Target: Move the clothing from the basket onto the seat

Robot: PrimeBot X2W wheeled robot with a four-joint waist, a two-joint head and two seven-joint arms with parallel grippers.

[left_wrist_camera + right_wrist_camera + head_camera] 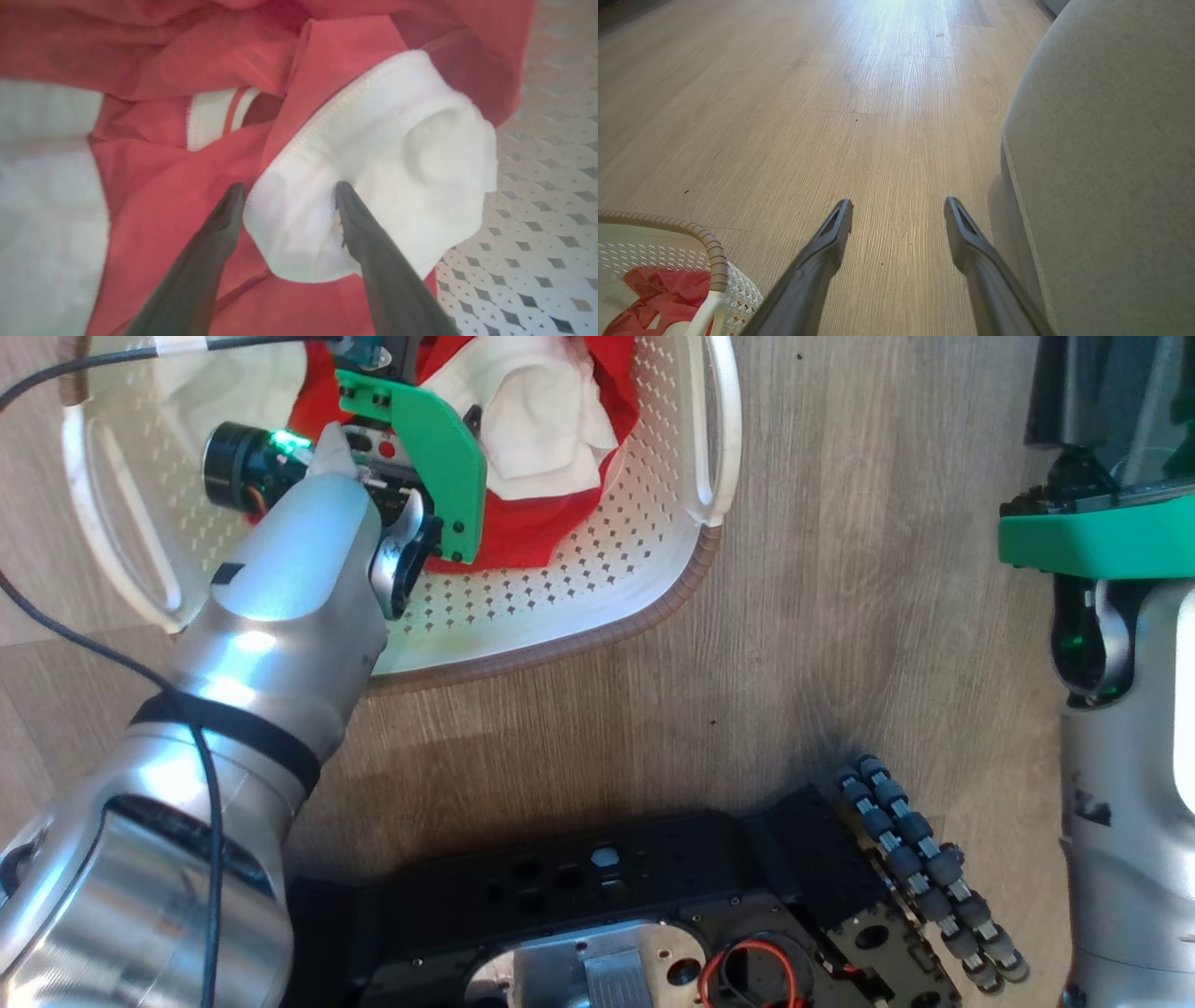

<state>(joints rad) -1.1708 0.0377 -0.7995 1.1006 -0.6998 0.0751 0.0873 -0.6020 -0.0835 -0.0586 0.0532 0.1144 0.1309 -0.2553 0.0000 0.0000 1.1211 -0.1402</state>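
You had the clothing (177, 205) lying in the basket (579, 588), which stood on the wood floor (831, 93) in front of the robot. In the head view the basket's long axis ran across the picture, with a white handle (719, 439) at each end and the brown rim (560, 639) nearest the robot. The clothing was a crumpled heap with no clear long axis of its own. It was red fabric folded over itself, with a white panel (397, 154) on top and a short piece of white striping (219, 114) deeper in the folds. In the left wrist view the panel's stitched edge ran on a slant from lower left to upper right.

Your left arm (280, 607) reached down into the basket. Your left gripper (289, 189) was spread wide, straddling the near end of the white panel. One fingertip (343, 196) pressed against the white cloth and the other lay on the red just beside the stitched edge. It was not pinching anything.

Your right gripper (899, 205) was also spread wide and held nothing. It pointed along the bare floor, with the grey seat (1111, 163) just to its right and the basket at its lower left. The seat's light seam (1020, 196) ran down along its rounded edge.
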